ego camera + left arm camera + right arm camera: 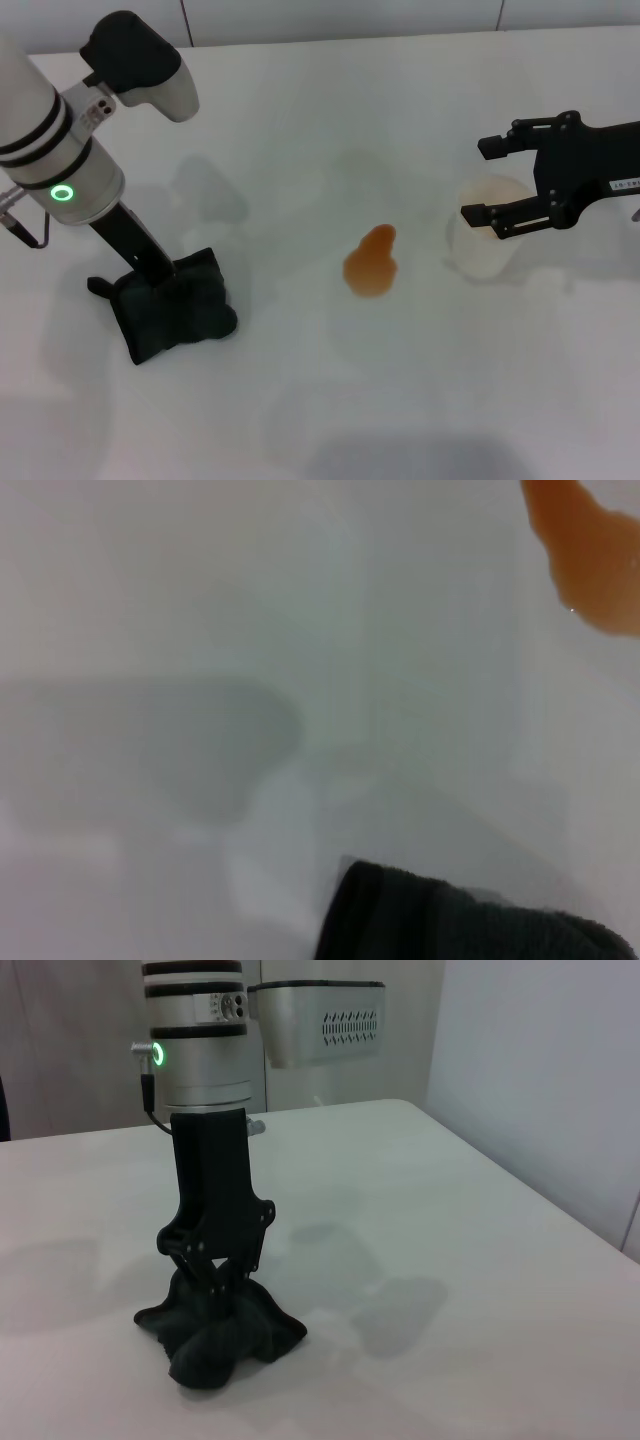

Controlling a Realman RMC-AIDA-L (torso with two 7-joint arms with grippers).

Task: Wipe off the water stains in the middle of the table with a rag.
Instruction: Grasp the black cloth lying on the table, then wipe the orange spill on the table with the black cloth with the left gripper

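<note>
1. The left claw (165, 283) is down on the rag (172, 305), and its fingers are pinched into the top of the cloth, so it is holding the rag; the far-off right wrist view shows the cloth bunched up around the fingers.
2. The rag sits on the left side of the bench (300, 420); it is dark, soft and full of folds.
3. The water stains (372, 263) are one small orange blot in the middle of the bench, well apart from the rag; it looks wet and shiny.
4. I think the rag is light and floppy; it bends and can slip out of a loose hold; it cannot break.
5. The best place to grab it looks like the thick bunched middle, where the folds pile up, not a thin edge; a firm pinch there should keep it in place while it is pushed flat over the blot.
6. The right claw (488, 180) is wide open and holds nothing; it hangs just beside a pale cup (484, 240) on the right, near the blot.
</note>
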